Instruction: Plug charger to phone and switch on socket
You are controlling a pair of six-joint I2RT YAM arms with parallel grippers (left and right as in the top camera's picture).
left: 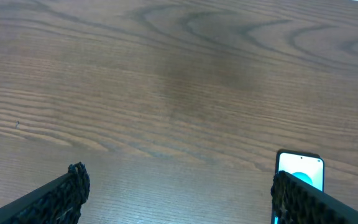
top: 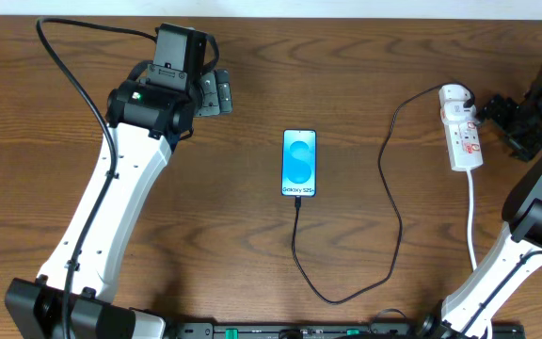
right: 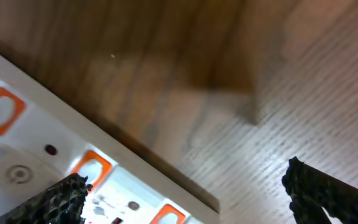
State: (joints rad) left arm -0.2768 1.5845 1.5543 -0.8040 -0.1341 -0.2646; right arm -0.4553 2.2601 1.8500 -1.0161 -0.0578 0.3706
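Observation:
The phone [top: 299, 163] lies flat mid-table, its blue screen lit; the left wrist view catches its corner [left: 301, 169]. The charger [top: 395, 221], a thin black cable, runs from the phone's near end in a loop toward me and up to the socket's rounded plug head. The socket [top: 462, 127] is a white strip at the right; its orange-rimmed switches show in the right wrist view [right: 48, 158]. My right gripper [top: 493, 118] [right: 188, 196] hangs open just right of the socket, one finger over its edge. My left gripper [top: 216, 92] [left: 179, 199] is open over bare wood, left of the phone.
The socket's white cord [top: 471, 221] runs toward the near edge beside the right arm's base. A thick black robot cable [top: 69, 66] arcs over the left arm. Brown wooden tabletop [top: 205, 207] surrounds everything.

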